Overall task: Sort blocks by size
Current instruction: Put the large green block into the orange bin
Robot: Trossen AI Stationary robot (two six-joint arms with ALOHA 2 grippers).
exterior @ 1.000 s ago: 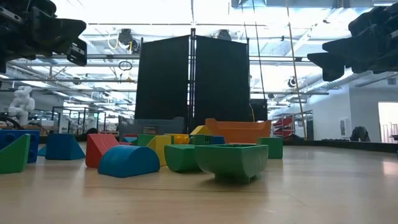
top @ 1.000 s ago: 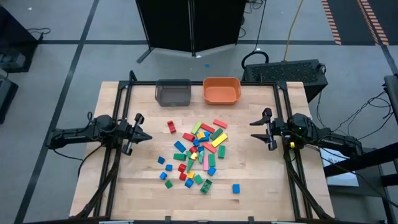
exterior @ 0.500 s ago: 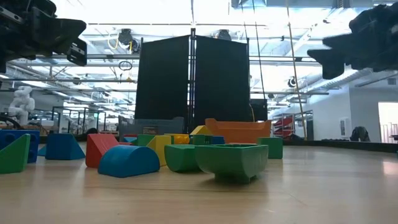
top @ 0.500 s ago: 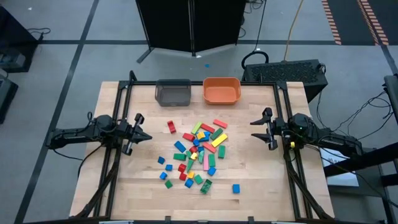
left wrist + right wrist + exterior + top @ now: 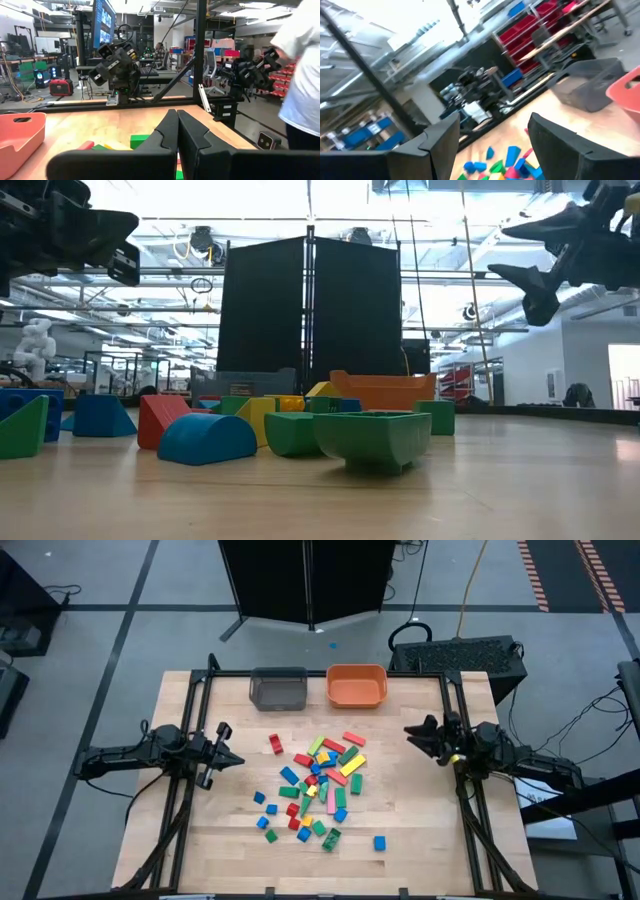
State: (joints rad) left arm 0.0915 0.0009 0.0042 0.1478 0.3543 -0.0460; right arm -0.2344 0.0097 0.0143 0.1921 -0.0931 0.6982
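Wood table (image 5: 420, 830): blocks (image 5: 320, 785) piled mid; left pincer (image 5: 228, 756) closed, right pincer (image 5: 414, 732) wide, both empty.

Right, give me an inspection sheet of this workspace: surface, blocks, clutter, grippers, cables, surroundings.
Surface: wooden table, bare around the pile.
Job's things: blocks in red, green, blue, yellow and pink, heaped loose mid-table; one blue block lies apart near the front. None seen in either bin.
Bins: grey bin and orange bin side by side at the far edge.
Clutter: nothing seen.
Grippers: left gripper shut, empty, left of the pile; right gripper open, empty, right of the pile, above the table.
Cables: yellow cable hanging from above behind the table.
Surroundings: dark screen behind the table; a person stands near the table.
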